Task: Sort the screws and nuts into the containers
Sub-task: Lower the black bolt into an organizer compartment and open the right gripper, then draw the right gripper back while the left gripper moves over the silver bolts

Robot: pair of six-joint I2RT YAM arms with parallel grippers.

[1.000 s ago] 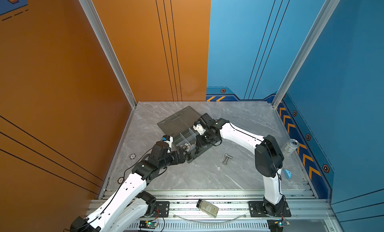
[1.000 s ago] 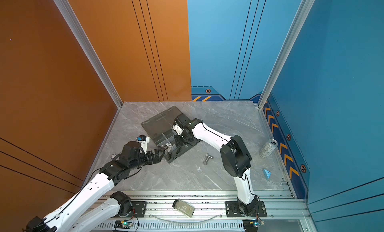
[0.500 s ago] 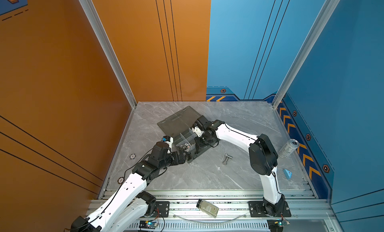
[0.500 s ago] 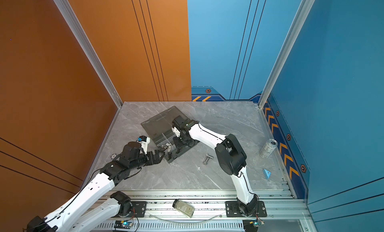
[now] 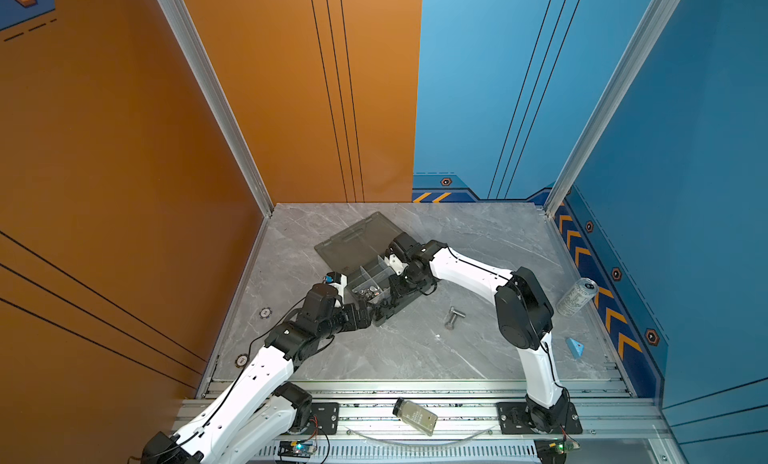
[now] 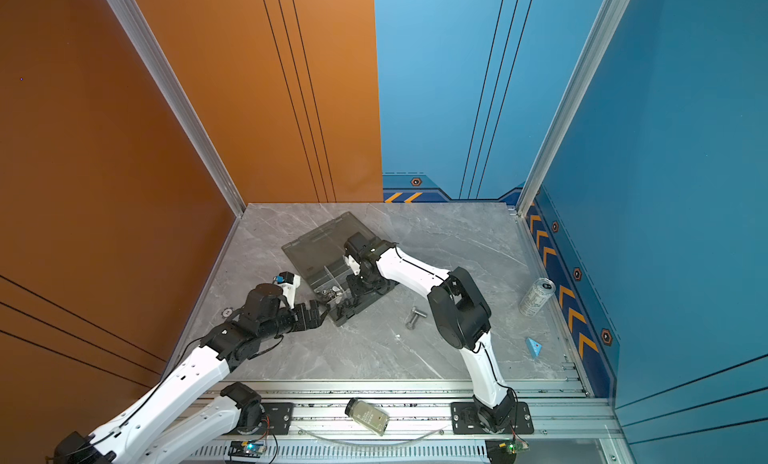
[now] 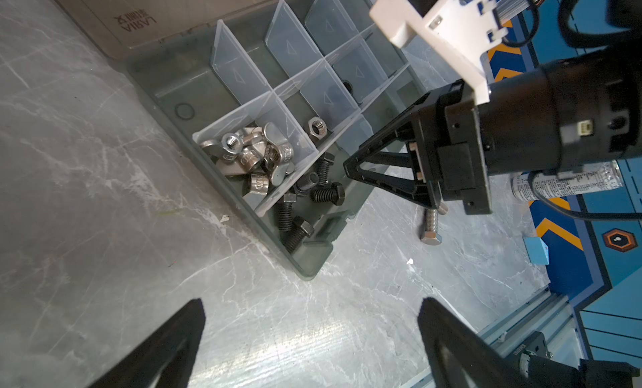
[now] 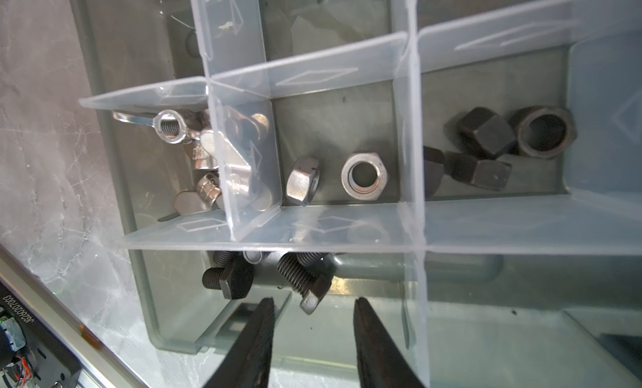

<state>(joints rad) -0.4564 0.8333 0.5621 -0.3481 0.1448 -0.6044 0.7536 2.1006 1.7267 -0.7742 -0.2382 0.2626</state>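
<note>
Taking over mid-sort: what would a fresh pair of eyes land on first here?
The left gripper and right gripper converge on the open grey organiser box mid-table, the right's fingers apart above the black screws in its near corner cell. Beside them a cell heaped with shiny wing nuts catches the light. Silver screws lie loose on the table to the box's right.

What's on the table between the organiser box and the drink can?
Loose silver screws, nearer the organiser box than the drink can; the right arm's elbow hangs over that stretch. Shows in both top views.
</note>
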